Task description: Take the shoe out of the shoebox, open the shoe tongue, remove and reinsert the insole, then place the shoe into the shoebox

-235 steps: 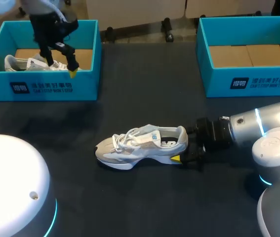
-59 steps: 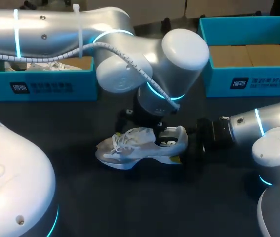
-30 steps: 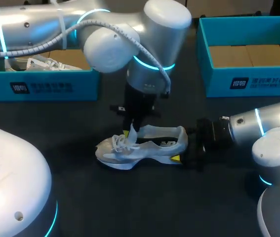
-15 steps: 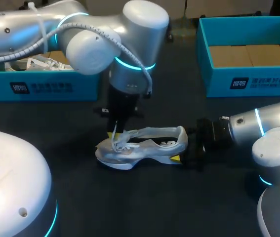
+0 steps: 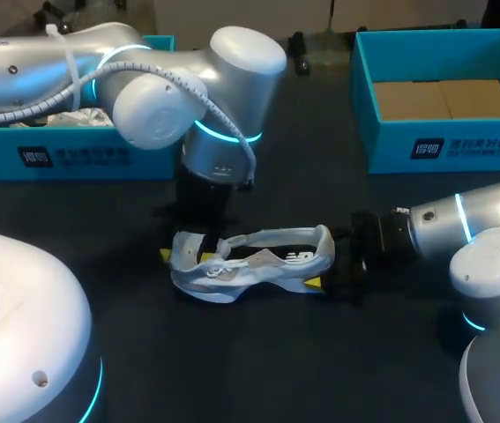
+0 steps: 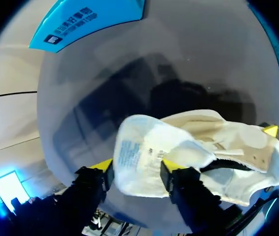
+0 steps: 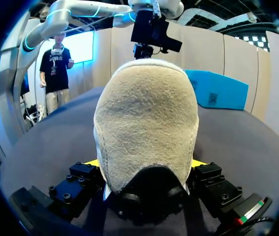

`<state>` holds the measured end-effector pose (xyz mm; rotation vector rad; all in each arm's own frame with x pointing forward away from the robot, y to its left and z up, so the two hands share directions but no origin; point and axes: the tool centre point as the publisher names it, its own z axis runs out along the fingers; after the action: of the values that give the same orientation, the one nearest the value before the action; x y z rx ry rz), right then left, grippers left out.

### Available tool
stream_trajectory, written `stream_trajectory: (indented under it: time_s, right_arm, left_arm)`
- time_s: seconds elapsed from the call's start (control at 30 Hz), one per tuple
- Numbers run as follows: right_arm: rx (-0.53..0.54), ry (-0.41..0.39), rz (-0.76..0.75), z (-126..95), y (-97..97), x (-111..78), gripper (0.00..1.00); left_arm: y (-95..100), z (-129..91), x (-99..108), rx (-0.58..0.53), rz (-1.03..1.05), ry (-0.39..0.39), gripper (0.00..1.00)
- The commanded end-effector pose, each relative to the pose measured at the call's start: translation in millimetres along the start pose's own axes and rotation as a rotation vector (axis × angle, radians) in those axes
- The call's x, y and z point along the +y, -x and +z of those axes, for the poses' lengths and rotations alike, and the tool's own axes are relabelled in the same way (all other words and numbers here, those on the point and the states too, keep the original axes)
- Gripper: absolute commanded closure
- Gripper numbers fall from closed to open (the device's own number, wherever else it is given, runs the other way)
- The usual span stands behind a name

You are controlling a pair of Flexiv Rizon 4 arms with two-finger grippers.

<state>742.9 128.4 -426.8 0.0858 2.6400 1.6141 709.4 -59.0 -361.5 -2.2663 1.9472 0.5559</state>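
Dragging toward the toe over the last two seconds, the left gripper [image 6: 137, 167] has carried the tongue [image 6: 144, 155] with it. Its fingers pinch the tongue from both sides, folded out over the laces [image 5: 219, 257]. The shoe [image 5: 254, 264] stands on its sole on the table [image 5: 258, 352] where it was, near the middle and well apart from the two boxes [image 5: 444, 145]. The right gripper [image 7: 145, 166] stays clamped on the heel. Judged from this, the tongue step is about done — the insole comes next. White print marks each box front, and a label sits on the tongue's underside — too small to read surely.
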Motion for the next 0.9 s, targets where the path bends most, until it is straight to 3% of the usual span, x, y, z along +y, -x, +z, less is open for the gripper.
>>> stream_trajectory:
  time_s: [0.03, 0.33, 0.57, 0.9]
  right_arm:
    - [-0.002, -0.002, 0.0, 5.8, -0.9, -3.8, 1.0]
    - [-0.002, -0.002, 0.0, 5.8, -0.9, -3.8, 1.0]
    - [-0.002, -0.002, 0.0, 5.8, -0.9, -3.8, 1.0]
    - [-0.002, -0.002, 0.0, 5.8, -0.9, -3.8, 1.0]
  left_arm:
    - [6.5, 6.4, -4.4, 0.009, -0.008, 0.011, 0.32]
    - [12.4, 6.8, 0.8, 0.017, -0.013, 0.004, 0.33]
    - [6.5, -1.4, 2.5, 0.042, -0.008, -0.002, 0.33]
    - [-20.5, -21.3, 12.4, 0.079, 0.069, -0.066, 0.13]
